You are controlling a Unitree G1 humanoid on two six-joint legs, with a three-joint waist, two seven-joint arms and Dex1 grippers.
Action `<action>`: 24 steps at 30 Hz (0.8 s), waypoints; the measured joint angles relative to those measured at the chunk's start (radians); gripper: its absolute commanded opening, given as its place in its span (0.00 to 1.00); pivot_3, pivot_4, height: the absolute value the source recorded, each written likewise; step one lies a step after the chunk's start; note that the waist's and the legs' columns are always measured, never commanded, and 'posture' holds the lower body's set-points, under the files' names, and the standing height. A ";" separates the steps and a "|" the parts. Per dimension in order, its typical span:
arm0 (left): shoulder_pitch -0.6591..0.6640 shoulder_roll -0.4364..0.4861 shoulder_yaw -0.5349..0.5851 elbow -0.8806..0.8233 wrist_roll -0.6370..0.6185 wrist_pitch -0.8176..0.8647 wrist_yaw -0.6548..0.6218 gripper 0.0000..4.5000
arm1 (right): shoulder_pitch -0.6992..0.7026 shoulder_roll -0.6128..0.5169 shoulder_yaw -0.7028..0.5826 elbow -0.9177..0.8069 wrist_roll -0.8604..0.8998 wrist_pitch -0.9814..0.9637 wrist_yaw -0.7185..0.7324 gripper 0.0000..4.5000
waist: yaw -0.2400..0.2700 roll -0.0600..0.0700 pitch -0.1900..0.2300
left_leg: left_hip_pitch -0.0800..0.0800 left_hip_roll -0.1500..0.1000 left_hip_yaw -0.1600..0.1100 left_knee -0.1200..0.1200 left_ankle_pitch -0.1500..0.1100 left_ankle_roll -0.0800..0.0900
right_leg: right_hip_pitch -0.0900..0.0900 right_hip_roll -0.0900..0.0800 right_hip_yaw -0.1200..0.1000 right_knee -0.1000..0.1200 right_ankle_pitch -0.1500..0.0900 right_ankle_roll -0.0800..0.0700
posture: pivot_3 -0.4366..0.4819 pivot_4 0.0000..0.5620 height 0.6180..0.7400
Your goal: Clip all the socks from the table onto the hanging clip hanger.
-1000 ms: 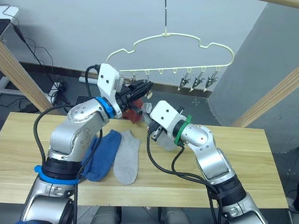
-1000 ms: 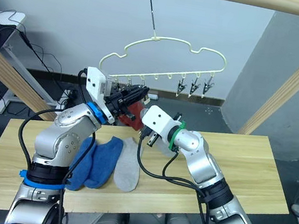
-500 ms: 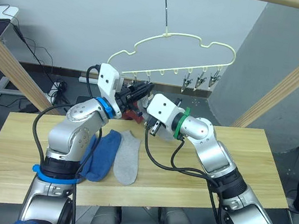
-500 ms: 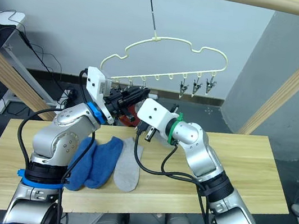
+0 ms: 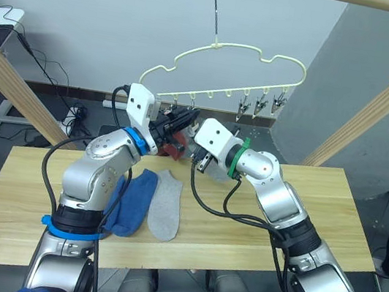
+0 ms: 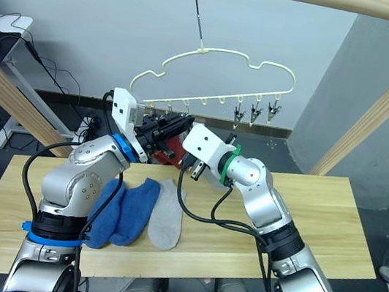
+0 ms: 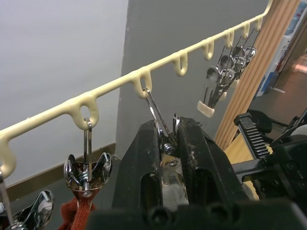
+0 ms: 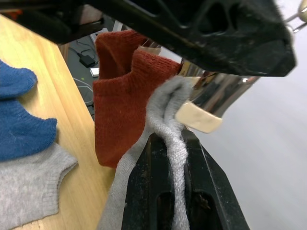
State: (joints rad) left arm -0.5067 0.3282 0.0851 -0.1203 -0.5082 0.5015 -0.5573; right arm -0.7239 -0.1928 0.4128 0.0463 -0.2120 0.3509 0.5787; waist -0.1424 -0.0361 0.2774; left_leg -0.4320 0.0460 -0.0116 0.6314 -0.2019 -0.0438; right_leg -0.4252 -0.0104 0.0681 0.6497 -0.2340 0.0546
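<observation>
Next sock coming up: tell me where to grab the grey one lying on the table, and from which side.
Grip the grey sock at its cuff end, the far end nearest the clip hanger, coming straight down from above. It lies flat with the blue socks against its left edge, so the free right side leaves the hand more room.
</observation>
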 measured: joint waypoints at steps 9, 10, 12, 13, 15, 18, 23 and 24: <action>0.008 0.002 0.018 -0.032 -0.002 0.025 0.002 0.13 | 0.000 0.039 -0.025 0.006 0.040 0.014 -0.010 0.00 | 0.000 0.000 0.000 | 0.000 0.000 0.000 0.000 0.000 0.000 | 0.000 0.000 0.000 0.000 0.000 0.000 | 0.22 0.48 1.00; 0.009 0.002 0.022 -0.033 -0.004 0.028 0.002 0.21 | 0.000 0.046 -0.028 0.010 0.043 0.015 -0.012 0.00 | 0.000 0.000 0.000 | 0.000 0.000 0.000 0.000 0.000 0.000 | 0.000 0.000 0.000 0.000 0.000 0.000 | 0.22 0.48 1.00; 0.017 0.001 0.020 -0.041 -0.011 0.036 0.000 0.32 | 0.000 0.055 -0.039 0.016 0.047 0.015 -0.018 0.00 | 0.000 0.000 0.000 | 0.000 0.000 0.000 0.000 0.000 0.000 | 0.000 0.000 0.000 0.000 0.000 0.000 | 0.22 0.48 1.00; 0.023 0.001 0.019 -0.041 -0.012 0.040 0.000 0.40 | -0.002 0.058 -0.046 0.016 0.050 0.015 -0.022 0.00 | 0.000 0.000 0.000 | 0.000 0.000 0.000 0.000 0.000 0.000 | 0.000 0.000 0.000 0.000 0.000 0.000 | 0.22 0.48 1.00; 0.035 0.001 0.016 -0.040 -0.018 0.050 -0.002 0.46 | -0.007 0.063 -0.061 0.016 0.056 0.015 -0.030 0.00 | 0.000 0.000 0.000 | 0.000 0.000 0.000 0.000 0.000 0.000 | 0.000 0.000 0.000 0.000 0.000 0.000 | 0.23 0.48 1.00; 0.046 0.005 0.016 -0.041 -0.025 0.063 -0.005 0.46 | -0.007 0.067 -0.067 0.016 0.068 0.015 -0.035 0.00 | 0.000 0.000 0.000 | 0.000 0.000 0.000 0.000 0.000 0.000 | 0.000 0.000 0.000 0.001 0.000 0.000 | 0.23 0.48 1.00; 0.064 0.028 0.019 -0.067 -0.034 0.070 -0.016 0.46 | -0.007 0.079 -0.067 0.016 0.076 0.015 -0.037 0.00 | 0.000 0.000 0.000 | 0.000 0.000 0.000 0.000 0.000 0.000 | 0.000 0.000 0.000 0.000 0.000 0.000 | 0.24 0.47 1.00; 0.066 0.032 0.020 -0.069 -0.037 0.074 -0.018 0.46 | -0.007 0.080 -0.067 0.016 0.076 0.015 -0.037 0.00 | 0.000 0.000 0.000 | 0.000 0.000 0.000 0.000 0.000 0.000 | 0.000 0.000 0.000 0.000 0.000 0.000 | 0.24 0.47 1.00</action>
State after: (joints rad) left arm -0.4410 0.3603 0.1051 -0.1898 -0.5448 0.5759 -0.5753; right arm -0.7310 -0.1124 0.3457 0.0622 -0.1357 0.3660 0.5419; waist -0.1426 -0.0360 0.2774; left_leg -0.4320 0.0461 -0.0118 0.6314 -0.2019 -0.0437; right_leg -0.4253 -0.0105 0.0679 0.6502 -0.2340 0.0545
